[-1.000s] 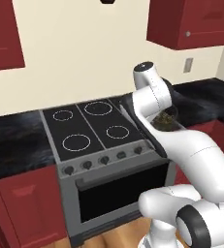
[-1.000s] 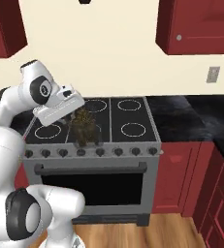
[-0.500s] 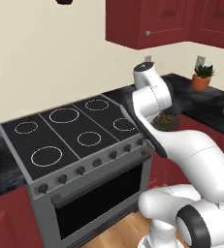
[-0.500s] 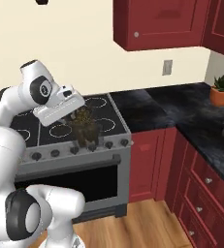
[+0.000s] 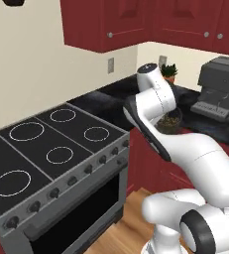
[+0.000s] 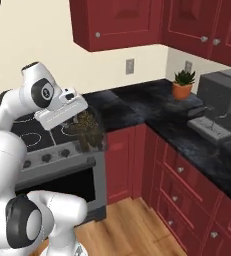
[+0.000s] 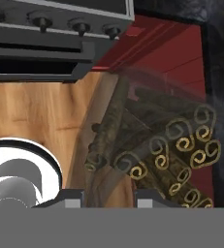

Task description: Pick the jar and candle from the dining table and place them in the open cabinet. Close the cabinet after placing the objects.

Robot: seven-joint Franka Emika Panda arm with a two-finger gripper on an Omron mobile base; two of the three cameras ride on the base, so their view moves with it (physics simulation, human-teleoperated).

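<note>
One jar [image 6: 88, 131] in your view: clear glass, packed with dark olive-brown sticks, rolled ends facing hand camera. Jaws clamped on jar [image 7: 147, 160], one finger each side, jar hanging below hand, off any counter. One gripper [image 6: 82, 120] on white arm. Beneath jaws: wood floor [image 7: 40, 114]. Behind jaws: one stove [image 5: 51, 149] with six ring burners and row of dark knobs. Beyond jaws, on black counter [image 6: 152, 107]: one potted plant [image 6: 183, 83], one grey coffee machine [image 6: 218, 102]. Above jaws: red wall cabinets [image 6: 137, 22], doors shut.
</note>
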